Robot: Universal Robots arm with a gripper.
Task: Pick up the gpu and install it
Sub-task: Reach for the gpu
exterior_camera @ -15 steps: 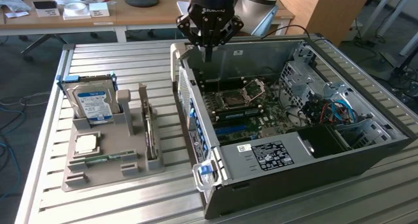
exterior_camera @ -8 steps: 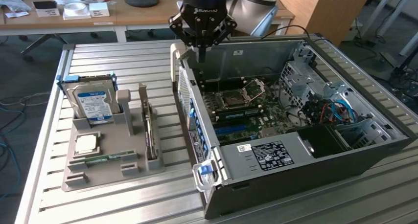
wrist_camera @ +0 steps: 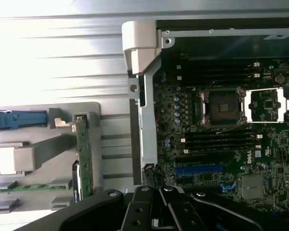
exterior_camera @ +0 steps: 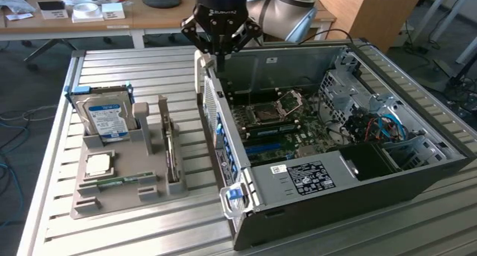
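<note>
Step in hand, as we judge it: the approach to the pick, nothing grasped yet. We see the gripper (exterior_camera: 220, 56) hanging over the far left rim of the open computer case (exterior_camera: 358, 178), pointing down. Its fingers are closed together with nothing between them.

We see the gpu (exterior_camera: 172, 155) standing on its thin edge in a slot of the grey tray (exterior_camera: 111, 203). That is on the exterior view's left of the case, nearer to the camera than the gripper and well apart from it. In the wrist view the card sits upright beside the tray's grey posts, untouched. The hard drive (exterior_camera: 104, 119) with the blue label stands further to the exterior view's left in the same tray. It is not our target.

Inside the case the motherboard (exterior_camera: 283, 127) lies flat, and we see a blue expansion slot (wrist_camera: 198, 170) with no card in it. So the install is not done.

Our judgement of what the pick calls for:
- The jaws must open.
- The gripper must shift to the exterior view's left and toward the near side.
- The fingers must line up across the card's thin top edge before coming down.
- The grey posts stand just beside the card, so we judge there is little room for error.
</note>
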